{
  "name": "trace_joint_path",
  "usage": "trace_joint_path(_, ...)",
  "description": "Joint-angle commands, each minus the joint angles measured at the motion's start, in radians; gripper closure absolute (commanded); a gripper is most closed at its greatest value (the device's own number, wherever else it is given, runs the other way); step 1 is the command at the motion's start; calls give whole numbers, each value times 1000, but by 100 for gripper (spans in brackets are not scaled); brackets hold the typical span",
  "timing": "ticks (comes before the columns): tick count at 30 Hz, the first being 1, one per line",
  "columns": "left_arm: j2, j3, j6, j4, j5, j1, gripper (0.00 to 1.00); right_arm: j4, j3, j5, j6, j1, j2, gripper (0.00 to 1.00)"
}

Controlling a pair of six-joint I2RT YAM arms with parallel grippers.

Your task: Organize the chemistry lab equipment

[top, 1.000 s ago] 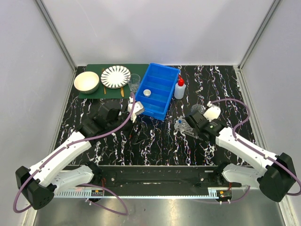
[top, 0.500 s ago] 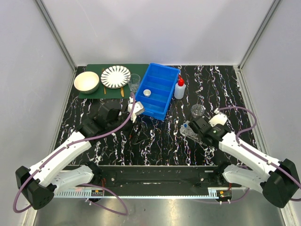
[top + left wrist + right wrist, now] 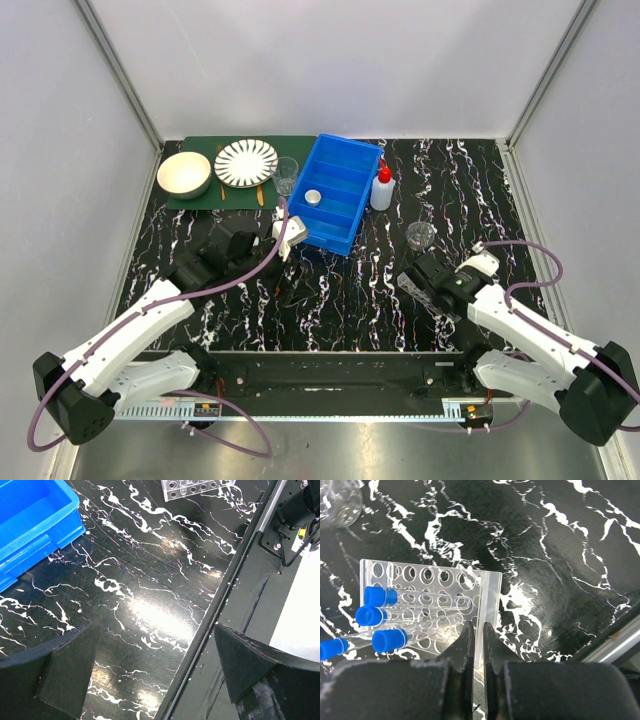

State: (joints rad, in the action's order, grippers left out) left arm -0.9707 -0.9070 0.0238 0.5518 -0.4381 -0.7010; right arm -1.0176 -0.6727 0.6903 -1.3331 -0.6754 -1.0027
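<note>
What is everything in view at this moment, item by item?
tube rack: one, clear, near right, end wall gripped
tubes: four, blue-capped, in rack
beaker: one, clear, beyond rack
squeeze bottle: one, white with red nozzle, right of bin
bin: one, blue, far centre
lid: one, silvery, in bin
glass: one, clear, left of bin
mat: one, green, far left
plate: one, striped white, on mat
bowl: one, cream, on mat
left fingers: open, empty, near bin
right fingers: shut on tube rack

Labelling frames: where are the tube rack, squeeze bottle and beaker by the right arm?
tube rack (image 3: 432, 576), right wrist view, holed plate
squeeze bottle (image 3: 381, 193), top view, white body
beaker (image 3: 420, 236), top view, middle
</note>
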Motion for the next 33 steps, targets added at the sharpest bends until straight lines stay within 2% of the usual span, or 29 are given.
trace_joint_path(1, -2, 3, -7, -26, -2, -6, 1, -107, -21, 87, -185, 11, -28, 100)
trace_joint_path(7, -2, 5, -5, -24, -1, -12, 1, -203, -36, 117, -339, 30, -71, 100)
trace_joint_path(17, 3, 5, -7, -26, 2, -20, 1, -211, -27, 150, -391, 108, -93, 100)
trace_joint_path(25, 6, 10, -7, -24, 10, -23, 1, -70, 4, 132, -281, 223, -89, 100)
trace_joint_path(33, 9, 8, -4, -18, 25, -28, 1, 120, -47, 66, -112, 355, -195, 100)
